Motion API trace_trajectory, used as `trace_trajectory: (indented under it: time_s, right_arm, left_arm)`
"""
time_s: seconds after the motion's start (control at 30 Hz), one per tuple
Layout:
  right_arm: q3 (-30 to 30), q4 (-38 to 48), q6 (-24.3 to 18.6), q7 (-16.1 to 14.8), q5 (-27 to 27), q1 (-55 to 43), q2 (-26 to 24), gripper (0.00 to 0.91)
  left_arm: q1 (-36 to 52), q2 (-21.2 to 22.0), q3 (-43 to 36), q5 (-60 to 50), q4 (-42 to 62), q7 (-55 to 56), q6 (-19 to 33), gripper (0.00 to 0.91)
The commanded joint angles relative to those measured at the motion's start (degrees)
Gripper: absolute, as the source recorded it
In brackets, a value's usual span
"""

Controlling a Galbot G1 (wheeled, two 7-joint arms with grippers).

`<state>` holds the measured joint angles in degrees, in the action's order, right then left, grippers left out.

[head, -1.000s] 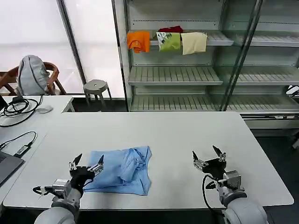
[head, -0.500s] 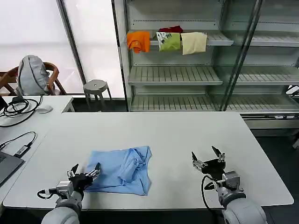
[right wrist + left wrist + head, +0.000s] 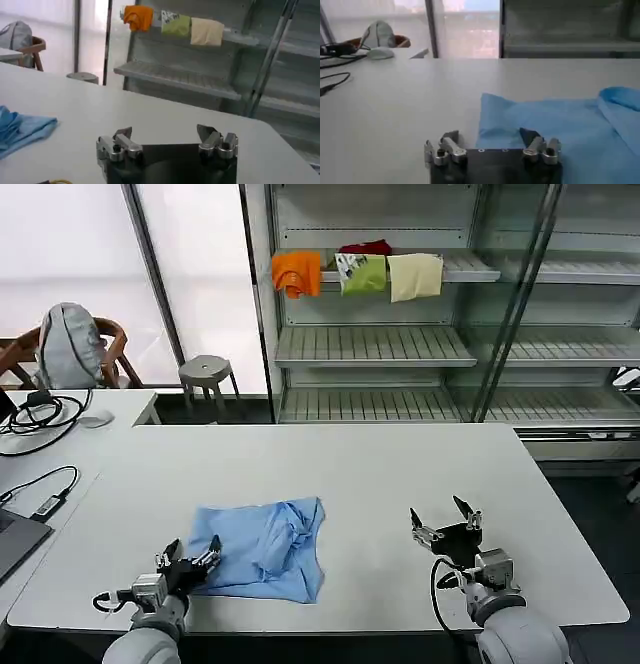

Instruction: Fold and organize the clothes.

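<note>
The T-shirt [image 3: 263,550] lies crumpled on the table [image 3: 400,474], nearer my left side. My left end effector [image 3: 188,562] sits at its near left corner, open and empty. My right end effector [image 3: 445,522] waits well apart, open, empty.

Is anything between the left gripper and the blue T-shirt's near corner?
Nothing visible. The left gripper, fingers open, sits at the T-shirt's near-left corner, with only bare white table around.
</note>
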<state>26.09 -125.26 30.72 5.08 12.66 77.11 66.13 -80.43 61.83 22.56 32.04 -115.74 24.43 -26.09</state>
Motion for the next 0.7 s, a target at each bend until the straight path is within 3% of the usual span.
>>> trace_trajectory:
  time_s: [0.03,0.53,0.7]
  right_arm:
    - [0.10,0.07,0.01,-0.02,0.00,0.09,0.02,0.907]
    - [-0.24,-0.12,-0.06,-0.09,-0.09,0.49,0.36,0.907]
    - [-0.02,-0.18,-0.20,-0.20,0.03,0.36,0.27,0.907]
  left_arm:
    - [-0.78,0.55,-1.37,1.81,1.32,0.26,-1.04,0.020]
    - [-0.76,-1.22,1.32,-5.05,0.87,-2.80,0.15,0.020]
    - [-1.23,-5.78,8.79,-8.90,-1.89,-8.20,-1.47,0.010]
